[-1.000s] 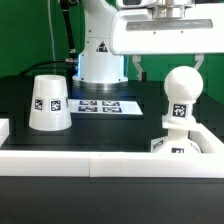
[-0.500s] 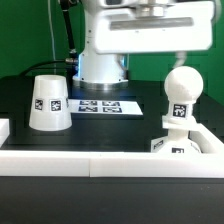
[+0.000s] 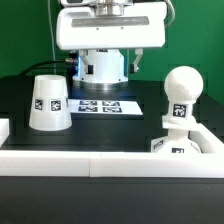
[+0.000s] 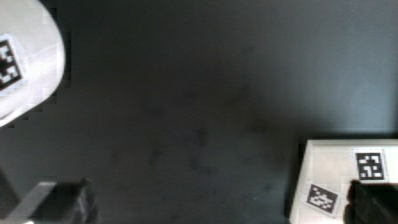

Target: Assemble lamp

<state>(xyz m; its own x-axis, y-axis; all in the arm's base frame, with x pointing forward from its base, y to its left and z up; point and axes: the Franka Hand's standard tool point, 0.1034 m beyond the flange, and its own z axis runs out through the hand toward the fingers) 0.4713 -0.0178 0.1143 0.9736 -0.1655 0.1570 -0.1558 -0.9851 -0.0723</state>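
Observation:
The white cone-shaped shade (image 3: 48, 103) stands wide end down on the black table at the exterior view's left; its edge shows in the wrist view (image 4: 22, 60). The ball-shaped bulb (image 3: 183, 88) stands upright on its stem in the tagged base (image 3: 176, 146) at the exterior view's right. My gripper (image 3: 108, 66) hangs high over the middle of the table, between shade and bulb. It is open and empty. In the wrist view the gripper (image 4: 222, 205) has black table and a corner of the tagged base between its fingers (image 4: 54, 200).
The marker board (image 3: 100, 105) lies flat on the table behind my gripper. The white robot pedestal (image 3: 103, 72) stands behind it. A white wall (image 3: 100, 162) runs along the front edge.
My gripper has moved from above the bulb toward the exterior view's left, to over the middle of the table. The shade, bulb and base have not moved.

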